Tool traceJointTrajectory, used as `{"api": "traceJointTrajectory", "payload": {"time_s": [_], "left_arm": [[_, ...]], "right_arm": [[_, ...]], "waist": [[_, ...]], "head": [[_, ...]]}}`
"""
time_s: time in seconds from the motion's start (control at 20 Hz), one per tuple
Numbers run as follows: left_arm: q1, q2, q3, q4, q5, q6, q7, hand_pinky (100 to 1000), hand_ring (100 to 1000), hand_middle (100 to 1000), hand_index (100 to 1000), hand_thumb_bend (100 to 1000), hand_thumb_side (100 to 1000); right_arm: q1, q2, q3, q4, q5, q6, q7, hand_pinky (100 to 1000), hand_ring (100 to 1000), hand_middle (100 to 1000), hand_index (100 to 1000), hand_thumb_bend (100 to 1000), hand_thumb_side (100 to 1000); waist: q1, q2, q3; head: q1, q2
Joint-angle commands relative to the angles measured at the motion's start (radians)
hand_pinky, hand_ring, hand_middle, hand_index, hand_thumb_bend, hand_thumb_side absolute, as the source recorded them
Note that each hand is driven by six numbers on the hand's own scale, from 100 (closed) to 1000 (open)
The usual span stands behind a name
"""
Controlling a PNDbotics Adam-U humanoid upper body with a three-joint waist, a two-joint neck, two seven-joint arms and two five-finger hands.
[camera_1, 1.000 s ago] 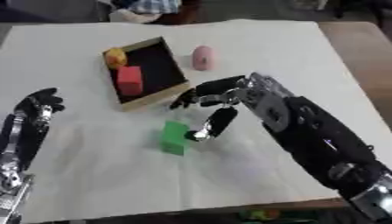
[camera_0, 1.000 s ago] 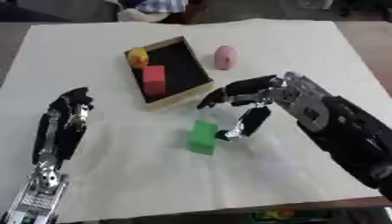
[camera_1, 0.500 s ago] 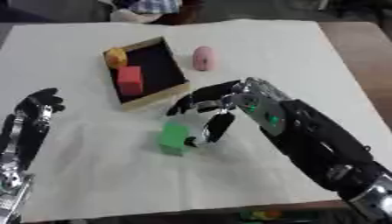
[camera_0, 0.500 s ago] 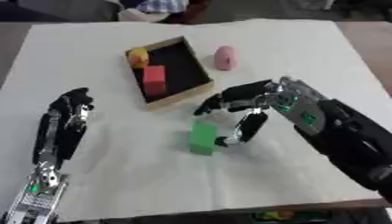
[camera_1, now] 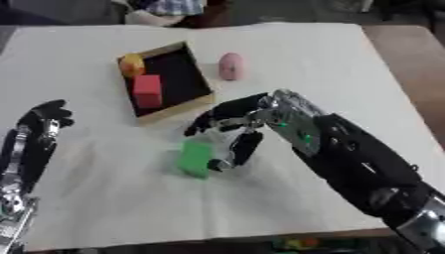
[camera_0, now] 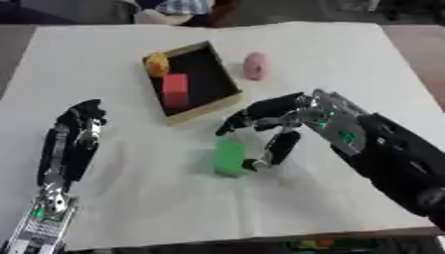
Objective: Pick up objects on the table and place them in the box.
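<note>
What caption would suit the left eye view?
Robot's right hand reaches around a green block beside a wooden box holding red and yellow pieces.

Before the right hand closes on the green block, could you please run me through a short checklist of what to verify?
1. Right hand at the green block: ok, thumb at its right side, fingers spread above.
2. Block gripped: not ok, fingers not yet curled round it.
3. Room in the box: ok, the red block and the yellow thing leave space.
4. Left hand out of the way: ok, resting at left.
5. Pink thing: not ok, outside the box.
</note>
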Motion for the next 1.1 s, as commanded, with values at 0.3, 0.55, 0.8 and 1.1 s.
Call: {"api": "traceJointTrajectory", "payload": {"time_s": [0.3,0.55,0.8,1.1], "left_arm": [[-0.009,0.022,0.003,-0.013,-0.004,-0.001,0.000,775,646,617,800,127,829],[-0.008,0.022,0.004,-0.013,-0.003,0.000,0.002,775,646,617,800,126,829],[-0.008,0.021,0.005,-0.013,-0.003,0.000,0.002,775,646,617,800,126,830],[-0.007,0.019,0.005,-0.013,-0.002,-0.001,0.002,775,646,617,801,125,830]], "right_arm": [[-0.020,-0.016,-0.023,-0.021,0.002,-0.185,0.211,872,881,886,935,142,281],[-0.019,-0.014,-0.036,-0.019,0.001,-0.163,0.211,868,876,878,837,100,230],[-0.019,-0.016,-0.063,-0.021,-0.008,-0.141,0.211,860,866,860,727,100,245],[-0.022,-0.015,-0.090,-0.036,-0.033,-0.112,0.201,856,858,850,711,100,245]], "waist": [[-0.011,-0.022,0.001],[-0.011,-0.022,0.002],[-0.010,-0.023,0.000],[-0.007,-0.023,-0.002]], "head": [[-0.004,-0.002],[-0.004,-0.002],[-0.002,-0.002],[-0.003,-0.002]]}}
